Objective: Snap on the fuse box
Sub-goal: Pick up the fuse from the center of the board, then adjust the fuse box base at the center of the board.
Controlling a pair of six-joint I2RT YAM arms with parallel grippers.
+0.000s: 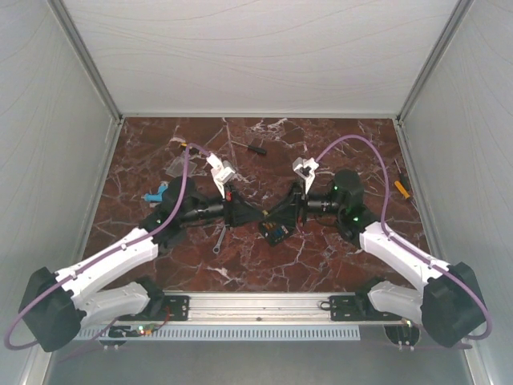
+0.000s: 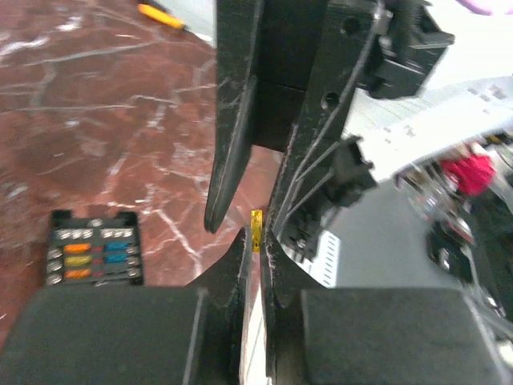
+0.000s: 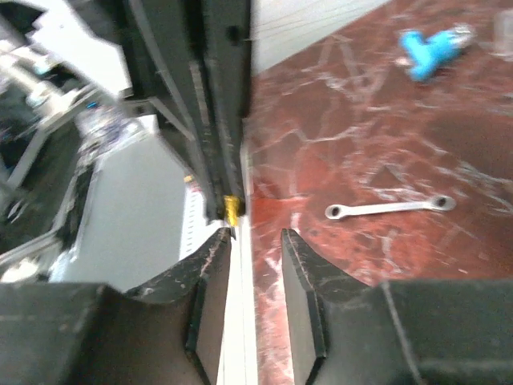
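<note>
The fuse box point(image 1: 274, 231) is a small black box with orange and blue fuses showing. It lies open-topped on the marble table, just in front of the two grippers, and shows at the lower left of the left wrist view point(image 2: 94, 249). My left gripper point(image 2: 256, 241) is shut on a small yellow fuse point(image 2: 256, 231) that sticks out past its tips. My right gripper point(image 3: 255, 237) faces it tip to tip, open, with nothing between its fingers. The yellow fuse point(image 3: 231, 208) sits just beyond its left fingertip. Both grippers meet above the table's middle point(image 1: 263, 212).
A silver wrench point(image 1: 219, 238) lies left of the fuse box, also in the right wrist view point(image 3: 390, 208). A blue part point(image 1: 156, 195) sits at the left, a yellow-tipped tool point(image 1: 401, 188) at the right, and a small black piece point(image 1: 256, 147) at the back. White walls enclose the table.
</note>
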